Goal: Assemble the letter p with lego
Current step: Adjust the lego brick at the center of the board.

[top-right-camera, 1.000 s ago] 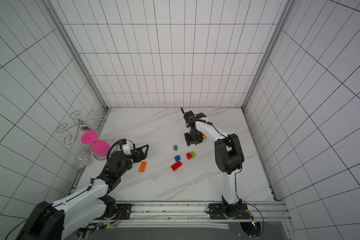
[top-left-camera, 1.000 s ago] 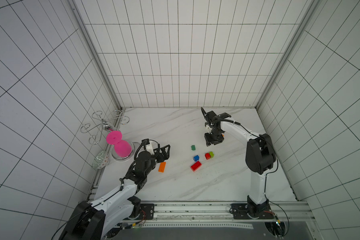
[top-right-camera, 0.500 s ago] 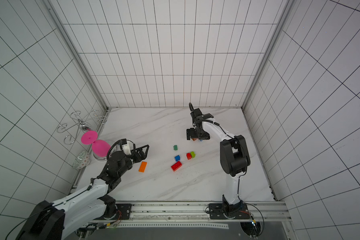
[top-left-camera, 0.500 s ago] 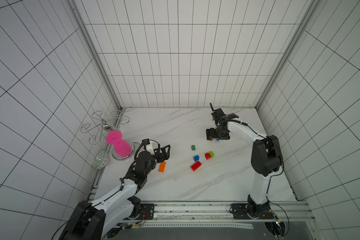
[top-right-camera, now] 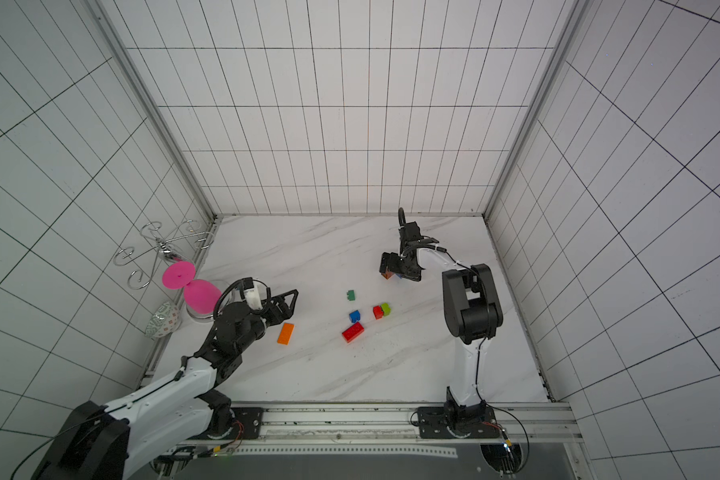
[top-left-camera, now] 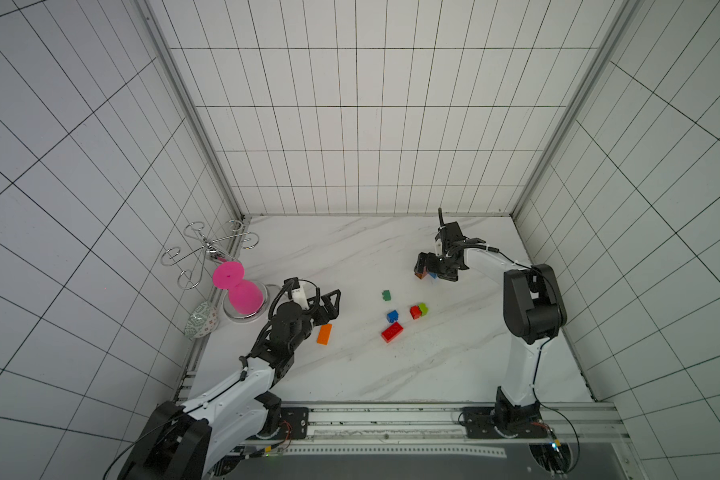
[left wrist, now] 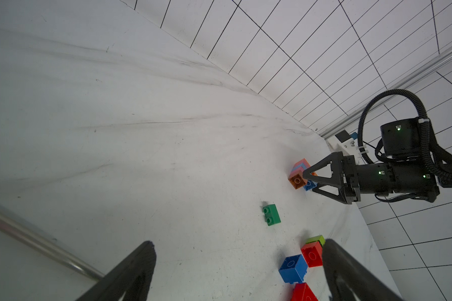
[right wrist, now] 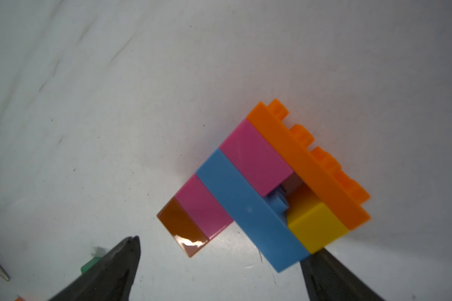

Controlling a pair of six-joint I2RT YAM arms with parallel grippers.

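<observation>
While right tool (right wrist: 223, 247) stands wide, empty | lego P (right wrist: 245, 187) flat on surface (right wrist: 89, 104) between its tips | left tool (left wrist: 238, 243) wide, empty, well apart | step: letter looks finished | next: withdraw without nudging it.

right hand (top-left-camera: 436, 270): jaws apart, at lego stack (top-left-camera: 420, 275) | orange brick (top-left-camera: 324, 333): loose

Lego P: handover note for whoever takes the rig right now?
Left gripper: open, empty, beside the loose orange brick.
Right gripper: open at the stacked P, not clamped.
Done: P looks complete, lying flat: brown, pink, blue, pink, yellow, orange.
Spares loose nearby: green brick, blue brick, red brick, red-lime pair.
To do: probably just back that gripper off without nudging it.
</observation>
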